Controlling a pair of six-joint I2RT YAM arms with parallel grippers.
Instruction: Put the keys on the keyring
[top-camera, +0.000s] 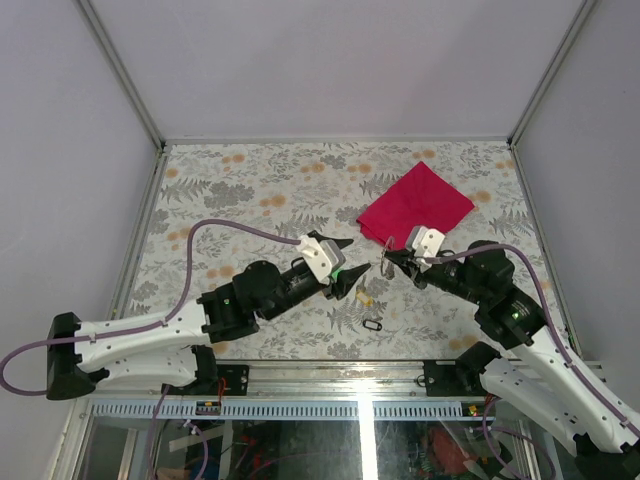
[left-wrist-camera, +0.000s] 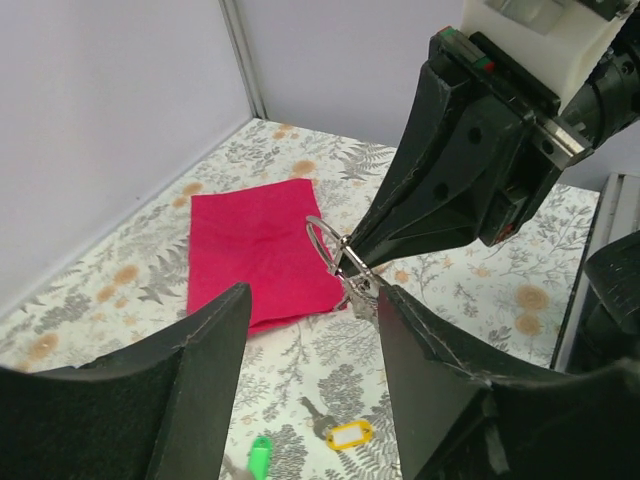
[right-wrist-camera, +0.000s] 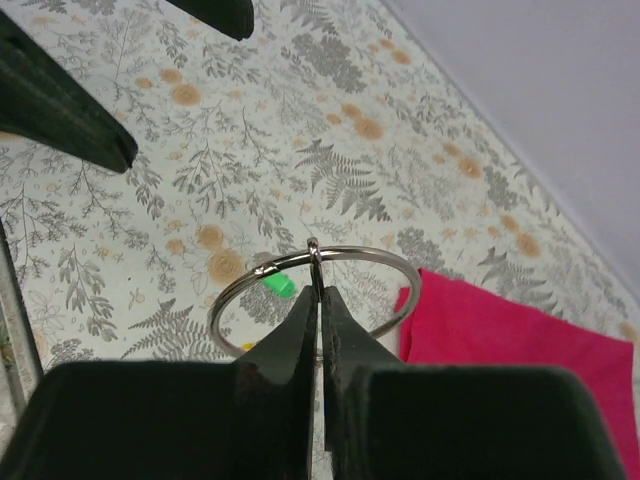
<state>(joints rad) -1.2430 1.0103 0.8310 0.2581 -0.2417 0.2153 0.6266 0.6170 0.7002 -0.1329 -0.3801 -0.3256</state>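
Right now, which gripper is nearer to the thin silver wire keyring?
Right. The right gripper is shut on the keyring, holding it in the air; the left gripper, jaws apart, faces it close by.

The silver keyring (right-wrist-camera: 313, 248) stood pinched in the right gripper's (right-wrist-camera: 318, 295) tips; a yellow key tag (left-wrist-camera: 350, 435) lay below, seemingly flat.

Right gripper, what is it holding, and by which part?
The right gripper holds the keyring by its wire rim, pinched between shut jaws; the loop sticks out free.
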